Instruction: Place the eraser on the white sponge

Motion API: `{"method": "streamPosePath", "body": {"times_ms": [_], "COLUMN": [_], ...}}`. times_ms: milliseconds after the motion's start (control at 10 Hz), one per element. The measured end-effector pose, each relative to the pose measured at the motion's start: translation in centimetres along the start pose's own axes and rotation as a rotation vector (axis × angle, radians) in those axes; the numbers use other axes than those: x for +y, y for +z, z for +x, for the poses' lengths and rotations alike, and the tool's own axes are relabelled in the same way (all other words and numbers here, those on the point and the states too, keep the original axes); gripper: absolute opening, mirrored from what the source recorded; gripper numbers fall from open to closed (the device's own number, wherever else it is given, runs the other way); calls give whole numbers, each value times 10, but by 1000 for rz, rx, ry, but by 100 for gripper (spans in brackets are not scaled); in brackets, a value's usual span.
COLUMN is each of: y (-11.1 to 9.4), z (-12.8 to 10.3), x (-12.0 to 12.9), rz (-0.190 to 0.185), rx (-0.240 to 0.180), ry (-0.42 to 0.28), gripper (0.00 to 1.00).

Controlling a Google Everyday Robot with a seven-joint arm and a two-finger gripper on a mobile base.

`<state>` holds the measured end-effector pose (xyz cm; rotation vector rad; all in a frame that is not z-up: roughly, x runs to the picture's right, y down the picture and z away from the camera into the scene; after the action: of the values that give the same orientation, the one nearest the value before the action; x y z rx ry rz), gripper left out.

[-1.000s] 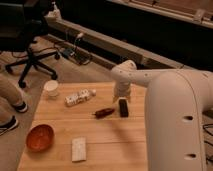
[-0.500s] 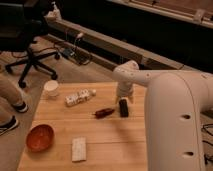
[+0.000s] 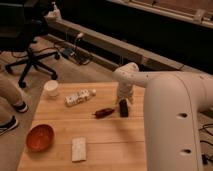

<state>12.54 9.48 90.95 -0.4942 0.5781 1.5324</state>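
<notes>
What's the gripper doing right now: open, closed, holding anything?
Gripper: open, lowered right over the eraser on the table; no grip on it visible.

Nothing written can be read here: no label, brand, number or sign. The small white bottle [image 3: 80, 97] on the bench [image 3: 107, 142] has dark dots on it (marks only, not legible as letters or digits). The white cup [image 3: 51, 88] and the white sponge [image 3: 78, 149] show no print. The gripper [image 3: 123, 103] is low over the bench's far right part, right at the eraser [image 3: 123, 111], and neither shows a legible marking.
</notes>
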Motion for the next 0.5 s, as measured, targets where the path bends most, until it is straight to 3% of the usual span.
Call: {"method": "streamPosePath", "body": {"times_ms": [500], "y": [14], "z": [4], "x": [3], "rz": [1], "rx": [16], "ry": [12], "gripper": [63]}}
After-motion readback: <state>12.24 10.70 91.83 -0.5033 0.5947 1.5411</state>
